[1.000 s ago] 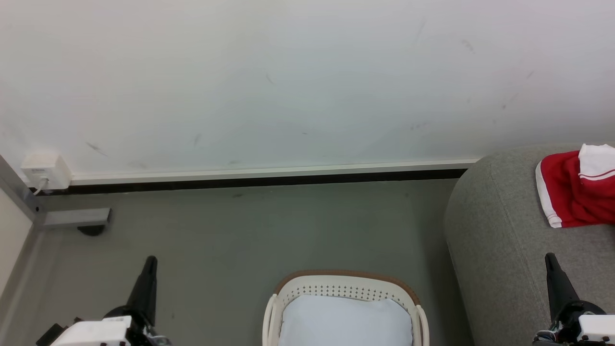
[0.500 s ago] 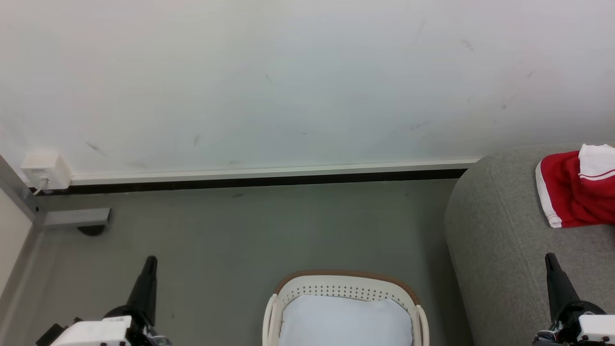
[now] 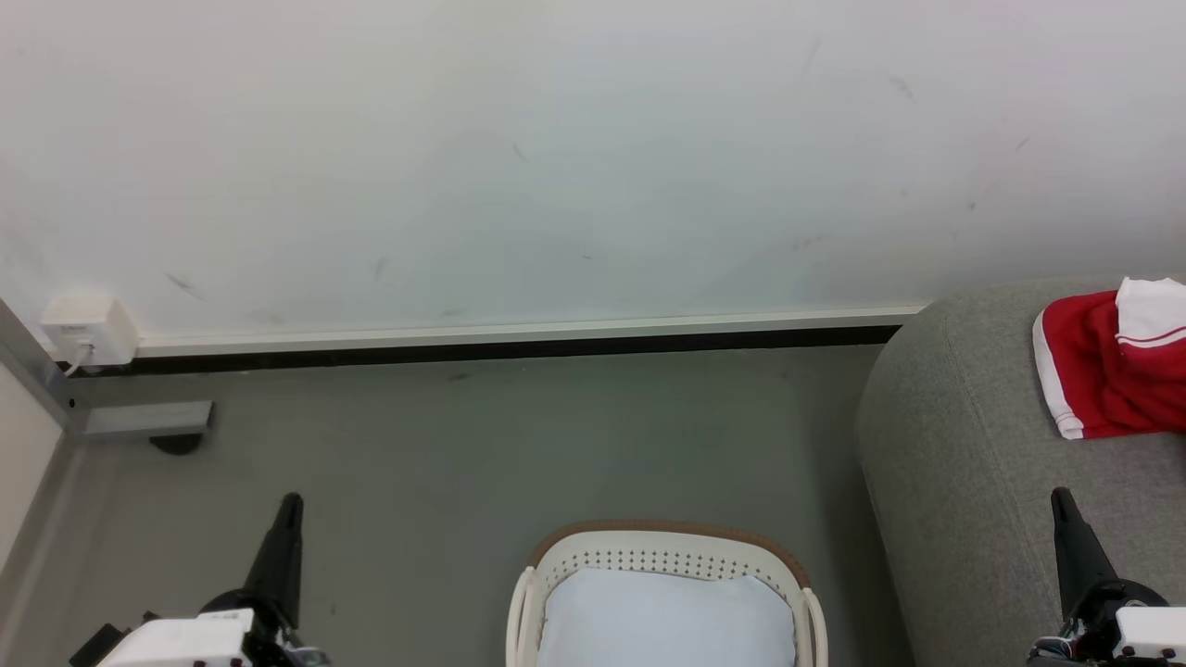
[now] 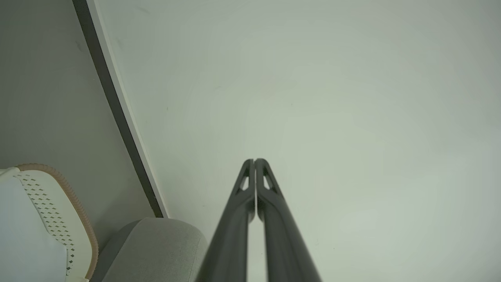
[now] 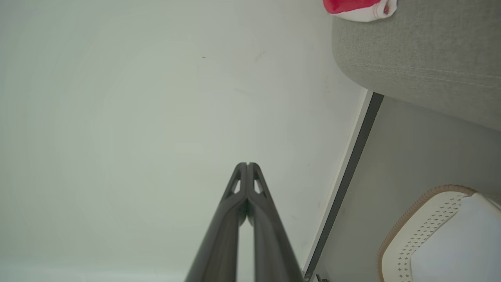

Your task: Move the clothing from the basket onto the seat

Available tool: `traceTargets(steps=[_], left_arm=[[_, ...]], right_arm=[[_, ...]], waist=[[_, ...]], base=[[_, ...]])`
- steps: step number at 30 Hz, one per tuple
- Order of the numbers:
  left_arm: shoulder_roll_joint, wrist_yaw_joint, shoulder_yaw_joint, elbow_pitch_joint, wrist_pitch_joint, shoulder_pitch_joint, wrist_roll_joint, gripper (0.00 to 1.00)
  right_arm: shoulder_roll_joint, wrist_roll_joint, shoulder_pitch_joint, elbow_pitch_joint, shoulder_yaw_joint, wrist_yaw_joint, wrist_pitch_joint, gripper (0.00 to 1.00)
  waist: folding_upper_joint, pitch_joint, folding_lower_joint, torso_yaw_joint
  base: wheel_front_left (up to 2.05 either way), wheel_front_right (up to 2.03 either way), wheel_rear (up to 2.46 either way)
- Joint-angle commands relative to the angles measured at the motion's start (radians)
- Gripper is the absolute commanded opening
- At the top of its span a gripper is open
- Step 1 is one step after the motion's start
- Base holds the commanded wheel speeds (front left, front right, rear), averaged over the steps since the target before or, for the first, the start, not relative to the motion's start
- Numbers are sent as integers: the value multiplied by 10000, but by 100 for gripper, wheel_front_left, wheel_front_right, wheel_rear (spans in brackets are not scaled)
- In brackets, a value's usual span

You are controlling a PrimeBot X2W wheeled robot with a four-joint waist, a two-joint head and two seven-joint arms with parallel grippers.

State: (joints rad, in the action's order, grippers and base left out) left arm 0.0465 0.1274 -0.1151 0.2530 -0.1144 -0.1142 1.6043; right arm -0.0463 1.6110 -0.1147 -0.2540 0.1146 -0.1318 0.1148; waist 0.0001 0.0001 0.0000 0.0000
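Note:
Red clothing [image 3: 1112, 366] with white panels and stripes lies bunched on the grey seat [image 3: 964, 463] at the right; an edge of the clothing [image 5: 358, 8] also hangs over the seat [image 5: 422, 58] in the right wrist view. The cream basket [image 3: 667, 551] with a brown rim stands on the floor at bottom centre, holding a pale white liner sheet [image 3: 662, 621]. My left gripper [image 3: 290, 505] points up at lower left, shut and holding nothing [image 4: 254, 160]. My right gripper [image 3: 1059, 496] rises over the seat's front at lower right, shut and holding nothing [image 5: 247, 164].
A white wall [image 3: 556, 157] with a dark skirting strip [image 3: 482, 350] runs behind the grey floor [image 3: 463, 445]. A white socket box [image 3: 88, 329] and a grey metal bracket [image 3: 139, 419] sit at the far left. The basket [image 4: 58, 219] shows beside the seat [image 4: 156, 250] in the left wrist view.

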Motion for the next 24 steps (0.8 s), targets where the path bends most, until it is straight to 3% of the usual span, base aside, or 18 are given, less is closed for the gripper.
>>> traceTargets(steps=[1,24], left_arm=[[70,61,-33,-17,-54,-70,128,0],[70,62,-33,-17,-54,-70,128,0]], right_arm=[[-74,10,-60,46,32,21,45,0],[-74,11,-59,46,31,21,44,0]], waist=[[-1,0,0,0],[-1,0,0,0]], base=[[0,0,0],[0,0,0]])
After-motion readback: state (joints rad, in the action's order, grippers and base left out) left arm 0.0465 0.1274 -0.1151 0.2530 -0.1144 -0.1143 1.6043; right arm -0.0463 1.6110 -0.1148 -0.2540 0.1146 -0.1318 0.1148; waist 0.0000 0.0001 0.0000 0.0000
